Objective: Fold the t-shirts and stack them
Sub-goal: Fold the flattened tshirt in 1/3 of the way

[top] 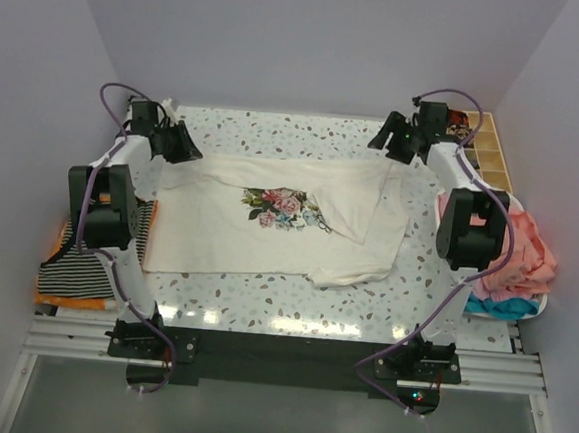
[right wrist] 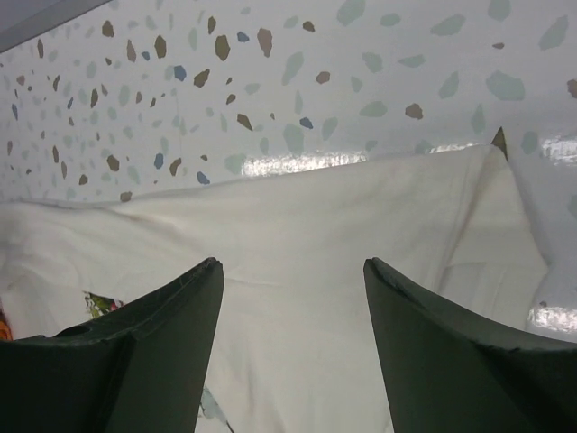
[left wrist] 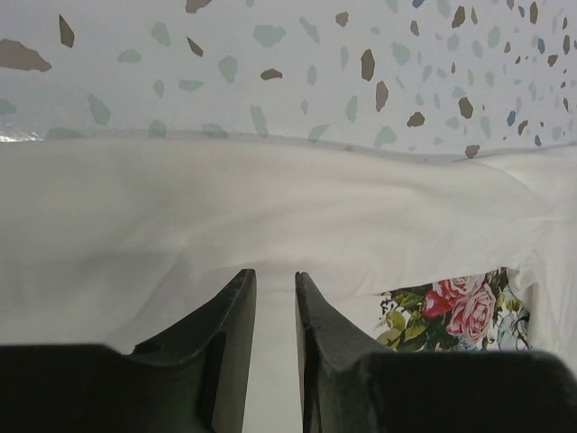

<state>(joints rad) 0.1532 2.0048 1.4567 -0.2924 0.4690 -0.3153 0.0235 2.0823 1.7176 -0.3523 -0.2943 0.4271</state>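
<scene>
**Observer:** Left end effector, status?

**Me:** My left end effector (left wrist: 275,275) is at the far left corner of the cream shirt (top: 269,225), low over the cloth. Fingers (left wrist: 230,316) only a narrow slit apart. Nothing pinched between them that I can see; flat cloth shows through the gap. Rose print (left wrist: 455,311) just to the right of it in the wrist view.

**Observer:** And the right?

**Me:** My right end effector (right wrist: 293,263) is spread wide, holding nothing, over the shirt's far right edge. Cloth lies below both fingers; I cannot tell whether they touch it.

**Observer:** Where is the shirt?

**Me:** Spread on the speckled counter (top: 277,125) between my arms, print up, its far side folded in over the body. Striped shirt (top: 90,271) on an orange shirt (top: 67,301) at near left. Pink shirt (top: 527,255) over a blue shirt (top: 503,308) at right, wooden tray (top: 490,152) beyond them.
</scene>
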